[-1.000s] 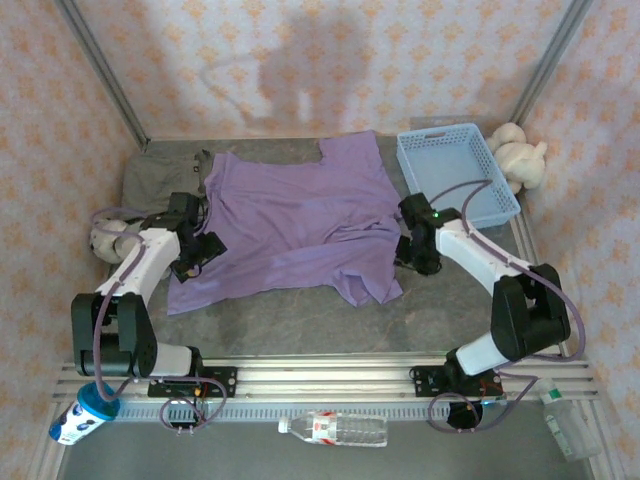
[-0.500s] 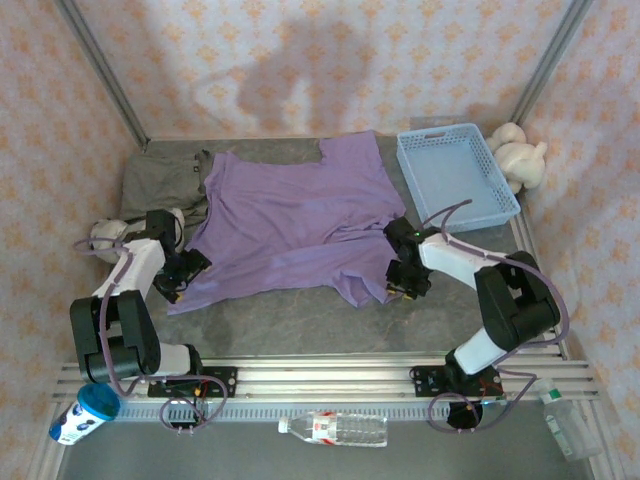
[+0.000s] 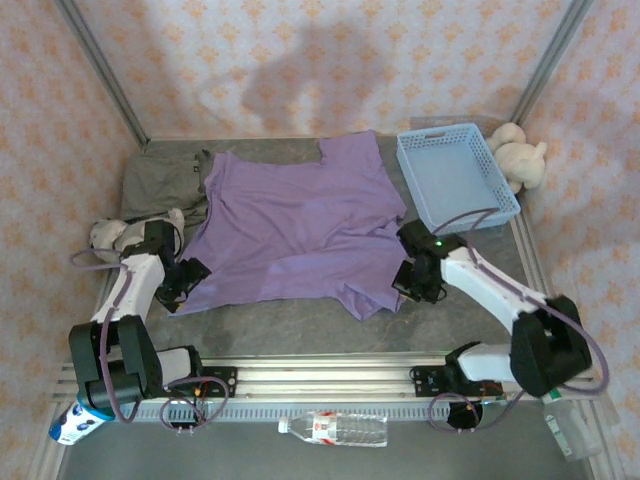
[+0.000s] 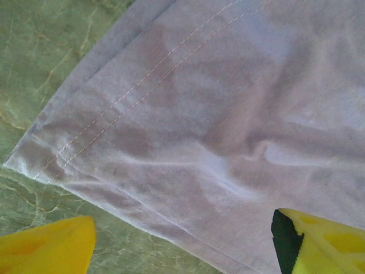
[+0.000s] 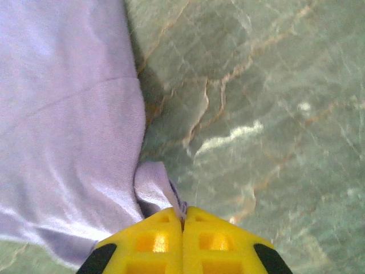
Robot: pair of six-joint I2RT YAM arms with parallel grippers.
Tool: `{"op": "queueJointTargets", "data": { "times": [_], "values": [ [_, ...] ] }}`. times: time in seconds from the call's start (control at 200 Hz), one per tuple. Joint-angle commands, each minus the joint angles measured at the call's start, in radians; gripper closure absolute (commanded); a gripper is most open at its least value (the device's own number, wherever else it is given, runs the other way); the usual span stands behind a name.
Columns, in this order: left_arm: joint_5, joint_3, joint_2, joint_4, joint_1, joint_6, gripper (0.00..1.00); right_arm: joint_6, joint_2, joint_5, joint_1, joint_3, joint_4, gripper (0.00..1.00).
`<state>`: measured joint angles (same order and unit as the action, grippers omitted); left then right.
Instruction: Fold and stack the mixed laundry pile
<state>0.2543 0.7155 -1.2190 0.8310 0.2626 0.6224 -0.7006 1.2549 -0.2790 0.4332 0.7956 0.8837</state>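
Right jaws pinched the lavender T-shirt hem at 4 o'clock | left jaws stood wide open over its 8 o'clock corner | T-shirt lay spread mid-tabletop | judged: left should bite deep, then both lift evenly.

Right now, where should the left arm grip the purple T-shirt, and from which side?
The purple T-shirt's near-left hem corner: it lies flat, just ahead of the open left fingers. Come from the bare table side, sliding one finger under.
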Motion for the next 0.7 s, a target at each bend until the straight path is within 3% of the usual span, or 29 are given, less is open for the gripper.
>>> {"op": "queueJointTargets", "data": {
  "times": [0.0, 0.17, 0.33, 0.595, 0.625, 0.696],
  "values": [
    [-0.031, -0.025, 0.024, 0.032, 0.003, 0.012, 0.21, -0.098, -0.056, -0.054, 0.001, -0.055, 0.071, 1.0],
    [-0.08, -0.046, -0.001, 0.022, -0.034, 0.035, 0.28, -0.154, -0.062, -0.103, 0.0, -0.078, 0.017, 1.0],
    [-0.103, -0.093, -0.03, -0.018, -0.104, 0.086, 0.37, -0.159, -0.106, -0.051, -0.013, -0.06, 0.054, 1.0],
    [-0.104, -0.159, -0.089, -0.067, -0.204, 0.158, 0.35, -0.167, -0.215, -0.017, -0.095, -0.1, 0.079, 1.0],
    [-0.105, -0.16, -0.106, -0.077, -0.206, 0.158, 0.38, -0.172, -0.219, -0.018, -0.098, -0.103, 0.07, 1.0],
    [-0.115, -0.155, -0.138, -0.095, -0.206, 0.155, 0.6, -0.175, -0.221, -0.022, -0.098, -0.105, 0.06, 1.0]
  ]
}}
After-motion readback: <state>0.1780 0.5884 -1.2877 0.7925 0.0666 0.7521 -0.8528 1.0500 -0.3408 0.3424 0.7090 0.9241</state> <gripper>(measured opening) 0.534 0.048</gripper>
